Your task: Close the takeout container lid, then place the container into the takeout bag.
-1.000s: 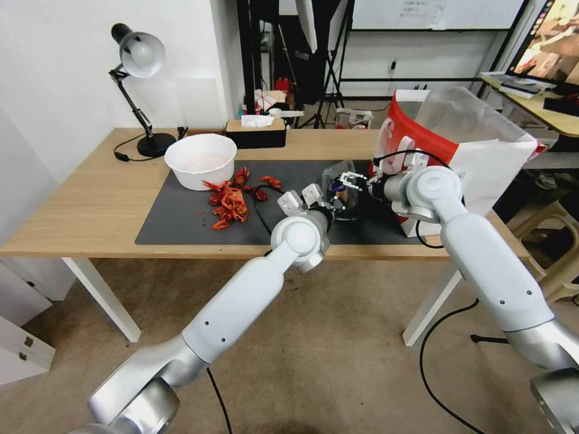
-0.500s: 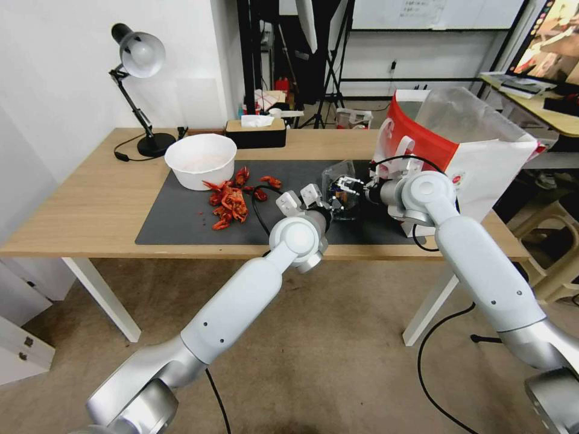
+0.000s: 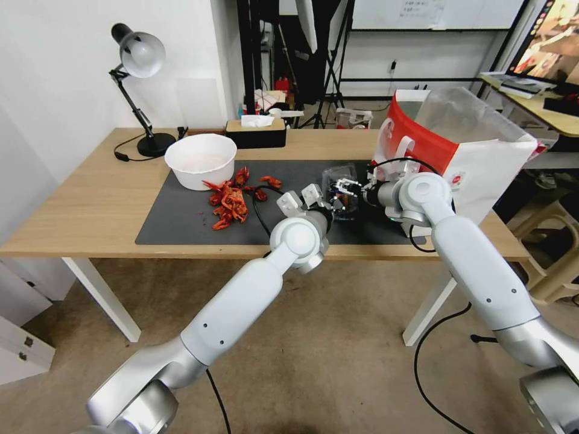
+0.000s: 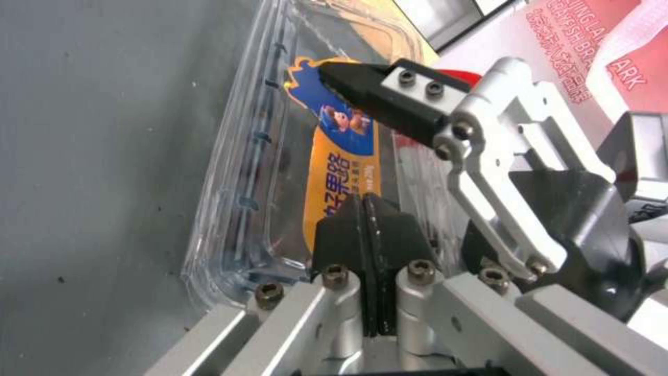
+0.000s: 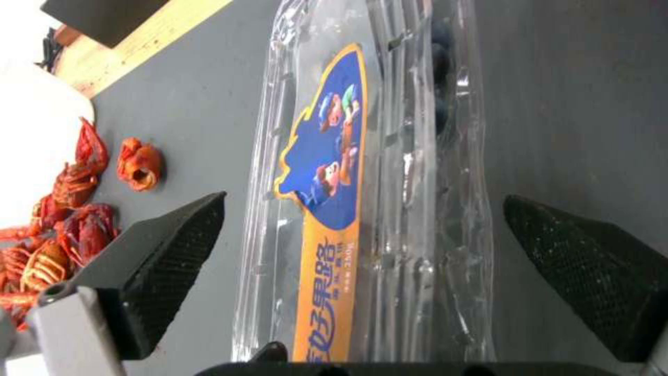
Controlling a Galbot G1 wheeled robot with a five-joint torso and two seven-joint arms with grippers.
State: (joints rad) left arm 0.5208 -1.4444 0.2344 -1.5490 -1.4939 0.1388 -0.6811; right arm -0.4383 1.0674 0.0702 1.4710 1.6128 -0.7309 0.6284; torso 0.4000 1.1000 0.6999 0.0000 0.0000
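On the dark mat [image 3: 181, 226], toward the table's [image 3: 90, 205] right end, you have the takeout container [image 3: 339, 196], a clear clamshell sitting just beside the takeout bag [image 3: 482, 163]; blueberries [image 5: 440, 52] show through its plastic in the right wrist view; the lid [image 5: 327, 172] carries a blue and orange label and lies close over the base, though you cannot tell whether it is latched.

Left gripper [image 4: 367, 224]: at the container's near side; its two black pads pressed flat together with nothing between them, tips touching the label end of the lid.

Right gripper [image 5: 362, 261]: reaching in from the bag side; fingers [image 5: 174, 245] spread wide, one on each side of the container, apart from it; in the left wrist view one black fingertip [image 4: 369, 89] rests over the lid's label.

Takeout bag: red and white, upright at the table's right edge, mouth open with translucent liner.

Also on the mat: white bowl [image 3: 200, 160] near its back left corner; red crayfish shells [image 3: 232, 199] heaped beside the bowl; desk lamp [image 3: 140, 78] at the table's back left; tissue box [image 3: 255, 131] along the back edge.
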